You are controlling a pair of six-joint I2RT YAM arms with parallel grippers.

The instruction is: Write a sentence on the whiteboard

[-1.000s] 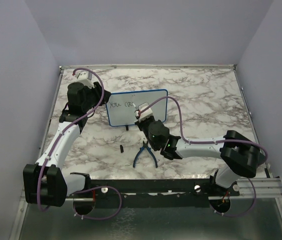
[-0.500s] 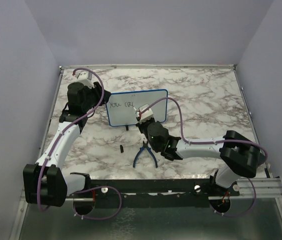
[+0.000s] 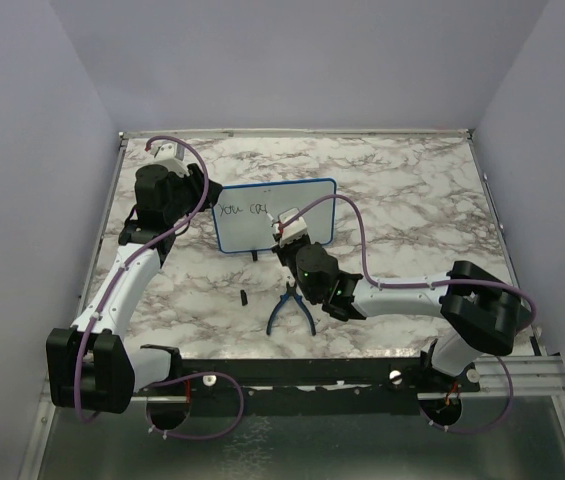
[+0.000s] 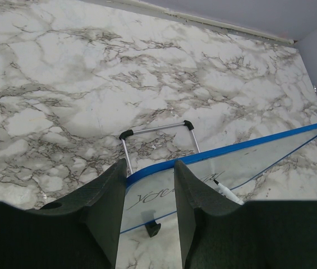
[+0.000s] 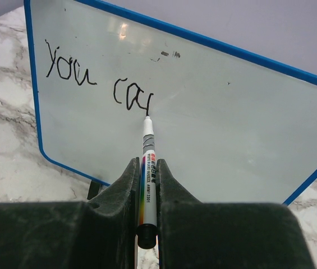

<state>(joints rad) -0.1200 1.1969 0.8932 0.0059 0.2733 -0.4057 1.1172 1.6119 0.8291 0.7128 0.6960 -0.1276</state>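
Observation:
The whiteboard (image 3: 247,232) stands propped near the table's middle, blue-framed, its face (image 5: 231,123) toward me. The sentence (image 5: 68,70) reads "you ca" plus a part-drawn stroke, in black along the upper left (image 3: 242,210). My right gripper (image 5: 147,161) is shut on a white marker (image 5: 147,140), whose black tip touches the board just below the last stroke. From above, it (image 3: 287,232) sits at the board's lower middle. My left gripper (image 4: 150,168) has its jaws partly apart around the board's upper left corner (image 4: 248,162), beside the board's left edge (image 3: 200,205).
Blue-handled pliers (image 3: 290,308) lie on the marble table just in front of the board, under the right forearm. A small black piece (image 3: 245,297) lies left of them. A wire stand (image 4: 158,128) props the board from behind. Grey walls close in three sides.
The right wrist has shifted slightly down in front of the board with the marker. The left arm and the board have stayed put.

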